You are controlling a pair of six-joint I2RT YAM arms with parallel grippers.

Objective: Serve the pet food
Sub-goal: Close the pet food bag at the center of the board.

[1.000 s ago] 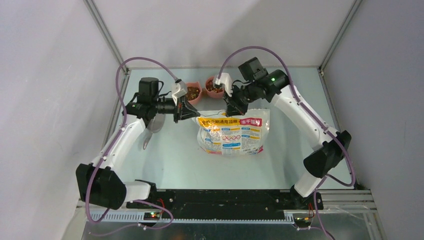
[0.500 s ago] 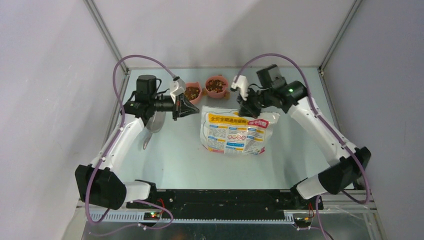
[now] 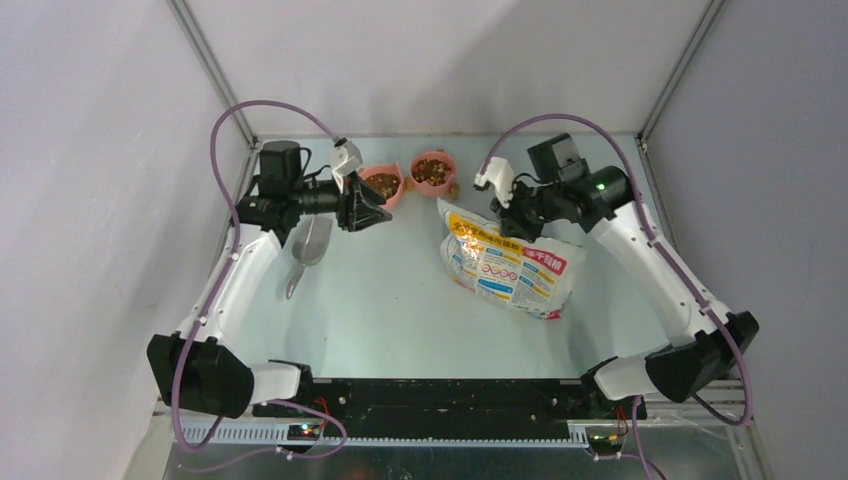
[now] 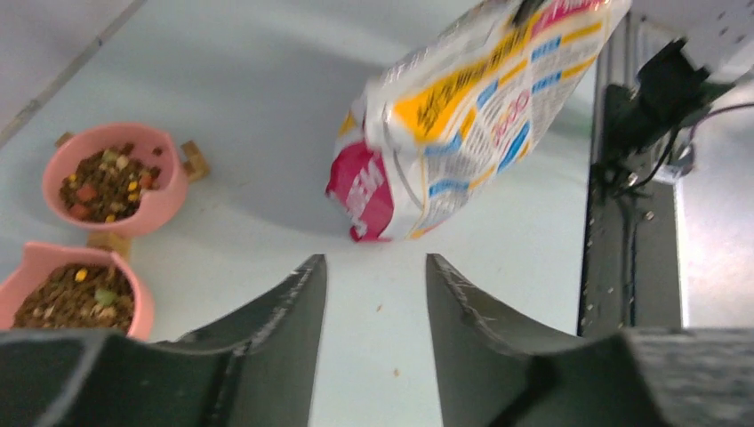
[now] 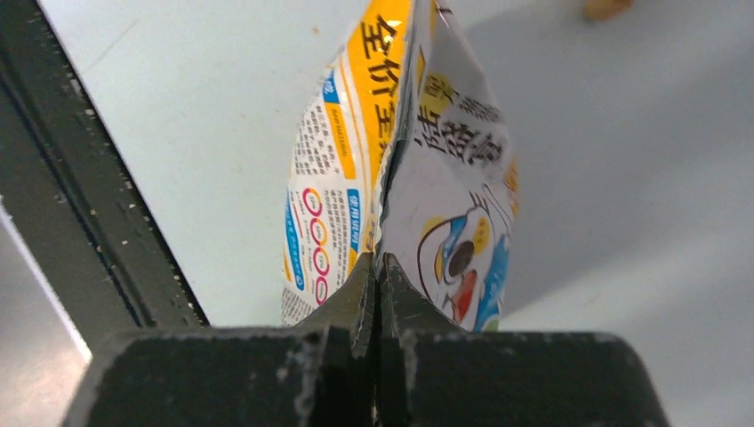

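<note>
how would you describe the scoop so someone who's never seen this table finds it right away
Start at the pale table and go to its left side, beside the white forearm of the left arm. The scoop lies there, its handle pointing toward the near edge. It is the only grey metal thing, unlike the two pink bowls behind it and the printed bag to the right.

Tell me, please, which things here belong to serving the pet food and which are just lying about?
Job: pet food in the pink bowls; printed food bag, held by the right gripper; metal scoop, lying unused.
Lying about: tan bits beside the bowls; stray crumbs on the table.
</note>
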